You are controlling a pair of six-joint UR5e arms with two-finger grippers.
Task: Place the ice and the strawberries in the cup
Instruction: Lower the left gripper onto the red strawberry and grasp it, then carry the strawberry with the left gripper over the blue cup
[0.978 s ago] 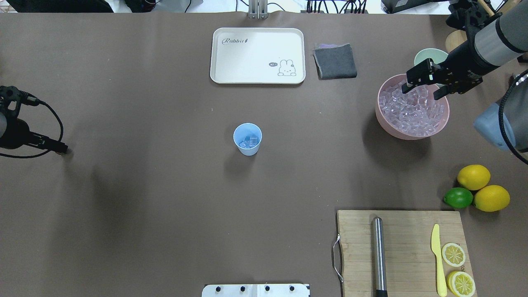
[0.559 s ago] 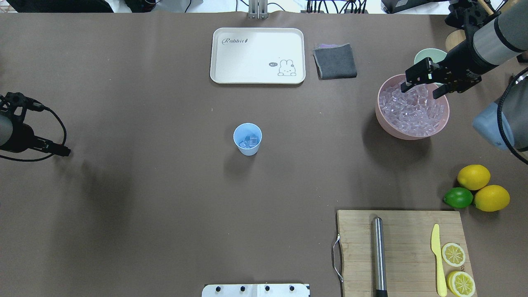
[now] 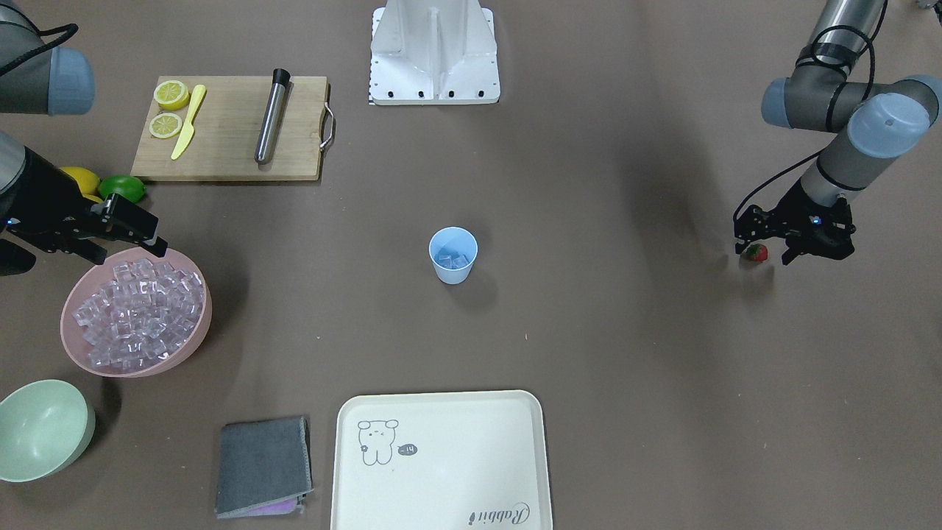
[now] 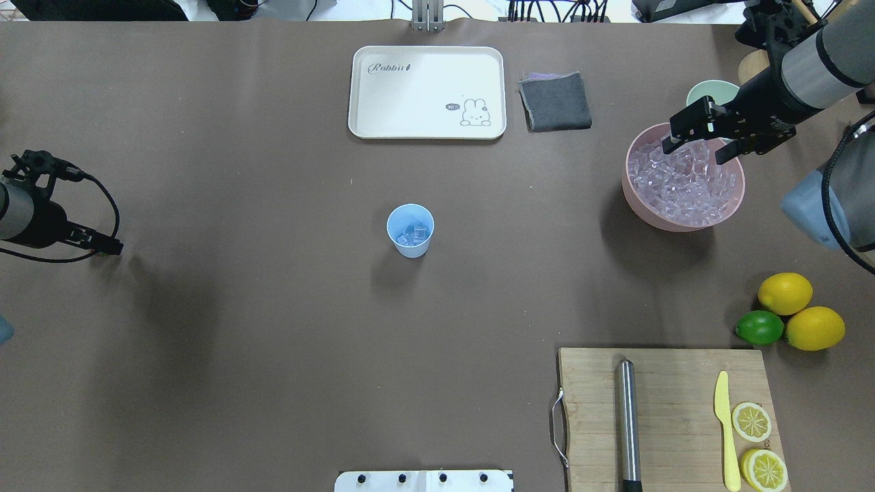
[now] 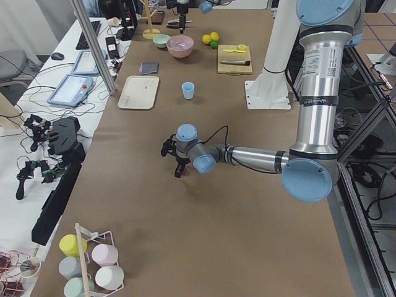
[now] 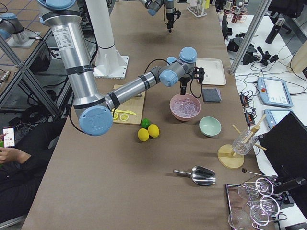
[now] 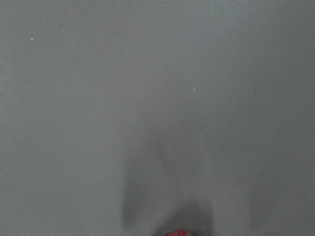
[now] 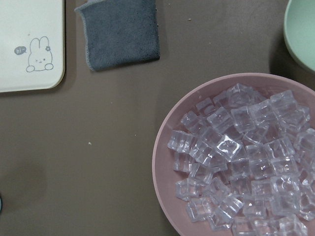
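Observation:
The light-blue cup (image 4: 410, 230) (image 3: 452, 255) stands mid-table with a few ice cubes (image 4: 413, 234) inside. Many more ice cubes (image 4: 683, 181) (image 8: 241, 162) fill the pink bowl (image 4: 639, 205) at the right. My right gripper (image 4: 698, 145) hovers open over the bowl's far rim, with nothing between its fingers. A tiny red strawberry (image 3: 755, 252) lies on the table at the far left. My left gripper (image 3: 765, 246) sits low over it, apparently open, with a finger on either side. The strawberry's top (image 7: 177, 233) just shows at the bottom edge of the left wrist view.
A white rabbit tray (image 4: 427, 92) and a grey cloth (image 4: 555, 101) lie at the back. A pale green bowl (image 4: 711, 90) sits behind the pink bowl. Lemons (image 4: 785, 292) and a lime (image 4: 759, 327) lie near a cutting board (image 4: 666, 417) holding a metal tube, a yellow knife and lemon slices.
My left gripper has lowered a little over the strawberry's spot. The right gripper has stayed in place over the pink bowl, still open.

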